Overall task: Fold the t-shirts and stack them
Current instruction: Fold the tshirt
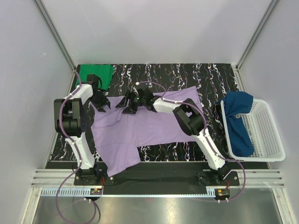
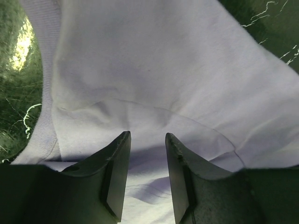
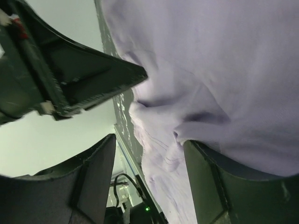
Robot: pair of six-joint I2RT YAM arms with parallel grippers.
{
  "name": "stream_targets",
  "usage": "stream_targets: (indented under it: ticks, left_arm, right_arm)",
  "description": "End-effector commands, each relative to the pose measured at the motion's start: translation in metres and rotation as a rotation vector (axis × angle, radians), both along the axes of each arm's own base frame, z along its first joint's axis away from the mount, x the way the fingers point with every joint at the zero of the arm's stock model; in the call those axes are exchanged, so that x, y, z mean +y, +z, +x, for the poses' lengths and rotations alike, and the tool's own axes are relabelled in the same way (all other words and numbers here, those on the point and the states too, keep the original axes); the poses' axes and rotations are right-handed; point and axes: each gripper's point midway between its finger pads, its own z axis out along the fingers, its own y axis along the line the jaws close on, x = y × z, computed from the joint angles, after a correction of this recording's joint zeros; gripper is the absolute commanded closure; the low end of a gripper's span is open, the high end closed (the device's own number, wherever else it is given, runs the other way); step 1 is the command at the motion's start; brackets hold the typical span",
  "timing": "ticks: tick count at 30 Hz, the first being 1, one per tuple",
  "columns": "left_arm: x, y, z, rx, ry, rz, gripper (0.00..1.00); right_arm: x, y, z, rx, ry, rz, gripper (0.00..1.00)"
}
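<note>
Looking down on your table (image 1: 187,74), the lavender t-shirt (image 1: 145,126) lies spread across the middle, its near-left part running out to the near edge by your left arm's base. Both claws are low over its far edge, near each other.

Your left claw (image 2: 147,135) sits at the far-left corner of the cloth. From its wrist view the fingers (image 2: 117,172) stand a narrow gap apart, pointing at lavender fabric with a curved seam just past the tips. Nothing is pinched there that I can make out.

Your right claw (image 3: 149,140) is toward the middle of that far edge, spread wide, and a rumpled fold of the lavender cloth bunches up between its fingers. No cloth drapes over either finger, though the angle is poor and I can't say whether either finger presses on the fold.

Off in the far-left corner of the table, the green t-shirt (image 1: 96,73) lies flat beside your left arm. Over on the right, the dark blue t-shirt (image 1: 238,121) hangs over the table-side wall of the white mesh basket (image 1: 271,135), which sits at the table's right end.
</note>
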Motion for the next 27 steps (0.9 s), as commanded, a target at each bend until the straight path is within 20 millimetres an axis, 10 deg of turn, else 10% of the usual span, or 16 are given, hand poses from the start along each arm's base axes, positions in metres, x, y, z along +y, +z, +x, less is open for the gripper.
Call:
stream_targets:
  ticks: [1, 8, 19, 27]
  left_arm:
    - [0.008, 0.014, 0.013, -0.049, -0.011, 0.040, 0.59]
    - [0.008, 0.014, 0.014, -0.054, -0.021, 0.039, 0.58]
    - [0.011, 0.013, 0.009, -0.049, -0.025, 0.060, 0.58]
    - [0.013, 0.010, 0.006, -0.045, -0.036, 0.071, 0.58]
  right_arm:
    - [0.012, 0.002, -0.016, 0.000, 0.039, 0.035, 0.34]
    - [0.016, -0.004, -0.021, 0.008, 0.073, 0.046, 0.34]
    - [0.023, 0.052, 0.023, -0.056, 0.019, 0.129, 0.34]
    - [0.000, 0.051, -0.002, -0.017, 0.039, 0.025, 0.38]
